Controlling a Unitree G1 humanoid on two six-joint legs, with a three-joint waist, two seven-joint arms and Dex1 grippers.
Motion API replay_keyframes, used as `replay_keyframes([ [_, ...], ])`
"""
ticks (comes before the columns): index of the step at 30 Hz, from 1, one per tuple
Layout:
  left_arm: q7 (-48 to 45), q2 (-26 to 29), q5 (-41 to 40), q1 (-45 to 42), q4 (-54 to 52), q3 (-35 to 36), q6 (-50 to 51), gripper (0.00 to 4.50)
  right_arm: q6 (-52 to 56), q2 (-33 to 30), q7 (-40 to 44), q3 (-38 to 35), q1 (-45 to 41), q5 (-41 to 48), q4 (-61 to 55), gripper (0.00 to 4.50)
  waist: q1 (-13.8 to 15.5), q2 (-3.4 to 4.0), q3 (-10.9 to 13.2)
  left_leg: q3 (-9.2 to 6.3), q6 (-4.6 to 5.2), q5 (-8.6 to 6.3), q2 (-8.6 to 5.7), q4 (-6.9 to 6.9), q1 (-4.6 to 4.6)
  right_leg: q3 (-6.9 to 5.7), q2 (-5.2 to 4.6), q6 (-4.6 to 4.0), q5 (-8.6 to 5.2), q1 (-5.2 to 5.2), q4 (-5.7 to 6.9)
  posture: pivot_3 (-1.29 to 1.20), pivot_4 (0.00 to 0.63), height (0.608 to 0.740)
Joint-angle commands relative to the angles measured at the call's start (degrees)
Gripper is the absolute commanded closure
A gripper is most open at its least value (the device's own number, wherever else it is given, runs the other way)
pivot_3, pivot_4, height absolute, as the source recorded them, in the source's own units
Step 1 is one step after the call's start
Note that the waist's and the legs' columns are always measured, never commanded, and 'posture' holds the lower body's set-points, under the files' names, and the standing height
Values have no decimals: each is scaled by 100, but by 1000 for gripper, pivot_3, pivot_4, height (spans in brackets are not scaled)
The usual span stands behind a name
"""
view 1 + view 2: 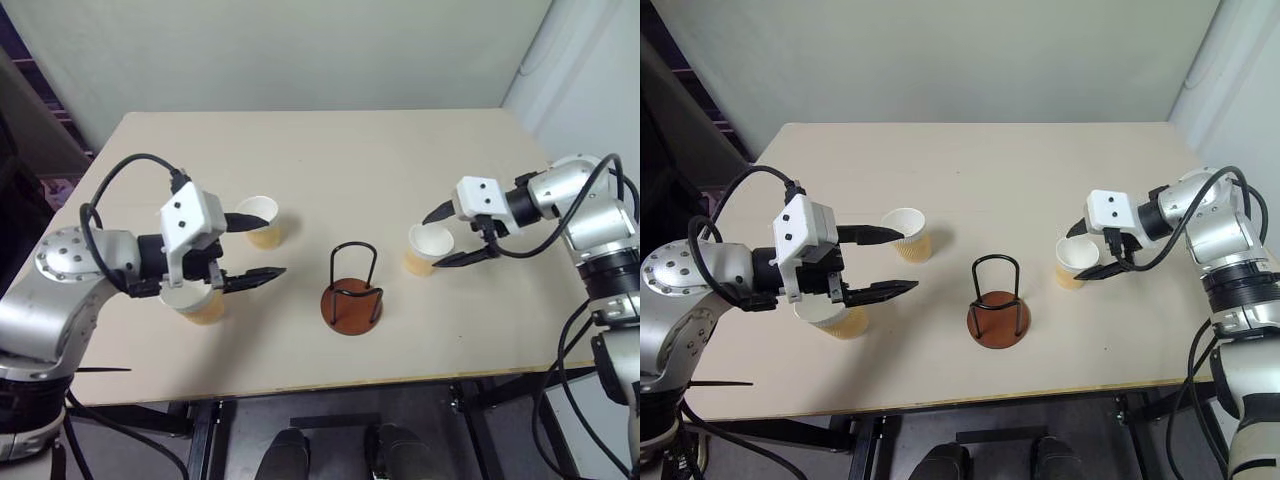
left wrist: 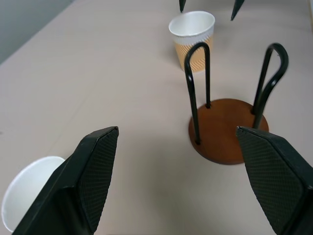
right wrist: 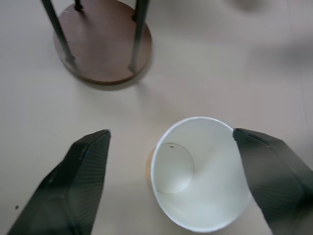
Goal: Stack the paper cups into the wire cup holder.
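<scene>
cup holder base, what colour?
Reddish-brown disc base of the cup holder, under black wire loops; clearest in the left wrist view.

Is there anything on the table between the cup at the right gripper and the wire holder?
Nothing visible. The cup stands upright between the open jaws of the right gripper, and only bare table lies between it and the holder, which is empty. The other two cups stand on the holder's far side.

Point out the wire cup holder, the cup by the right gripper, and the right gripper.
wire cup holder [image 1: 351, 310]: left eye view, on its brown disc base.
cup [image 1: 428, 243]: left eye view, on its white inside.
right gripper [image 1: 435, 238]: left eye view, midway between its fingertips.
</scene>
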Motion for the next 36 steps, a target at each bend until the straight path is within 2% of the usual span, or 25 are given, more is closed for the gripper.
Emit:
replay_keyframes([
  [1,-52,88,-156,25,-344,176,32,366,-170,41,-60,131,107,-275,-92,337,4,-1,0,0,0,0,0,1,0,0,0,-5,-3,1,0,0,150,740],
  [7,61,22,-116,-64,-371,26,78,366,-548,409,-647,584,184,-1123,540,337,-4,0,0,-1,0,0,1,4,2,0,-1,2,2,1,5,0,150,740],
  [11,78,22,-107,-111,-349,-7,68,366,-592,684,-798,489,0,-1152,883,1563,-5,2,1,-1,0,0,2,3,3,0,-2,8,5,0,6,0,150,740],
  [12,75,34,-110,-108,-344,7,63,366,-598,686,-773,418,-52,-1101,879,1983,-5,2,1,0,0,0,2,3,3,0,-2,8,5,0,6,0,150,740],
  [18,64,83,-53,-42,-283,62,-14,366,-127,440,-47,-89,-156,-255,102,4254,-3,2,1,-1,-2,-3,1,0,-1,-1,-1,-1,0,-1,1,0,150,740],
  [19,64,81,-50,-42,-282,61,-18,366,-47,399,14,-131,-139,-185,-9,4467,0,1,1,-1,-2,-3,1,-1,-2,-2,0,-5,-3,0,0,0,150,740],
  [24,-6,108,-40,-57,-235,126,-45,366,965,-261,308,-323,-239,1367,-1286,4467,5,2,1,1,-2,-4,-4,0,-9,-1,-1,-23,-14,-1,-8,0,150,740],
  [28,-41,102,-32,-101,-161,154,-87,366,1705,48,177,-763,-899,2002,-1498,4467,-50,2,1,8,-4,-2,-3,1,-2,10,4,-39,-25,-1,-6,0,150,740],
  [31,-151,157,-102,-50,-191,221,-90,366,2685,421,55,-971,-1001,2791,-2202,4467,-75,2,1,7,-7,3,2,-2,5,13,14,-42,-27,-1,-2,0,150,740],
  [34,-344,280,-133,86,-222,311,-114,366,2719,568,-147,-600,-534,2548,-2910,4467,-71,-7,-4,3,-10,5,11,-2,5,8,25,-55,-35,1,-3,0,150,740],
  [36,-380,329,-120,163,-239,363,-107,366,2522,641,-409,-282,-276,2079,-3052,4467,-62,-5,-3,4,-10,5,14,7,4,9,26,-57,-37,5,-3,0,150,740],
])
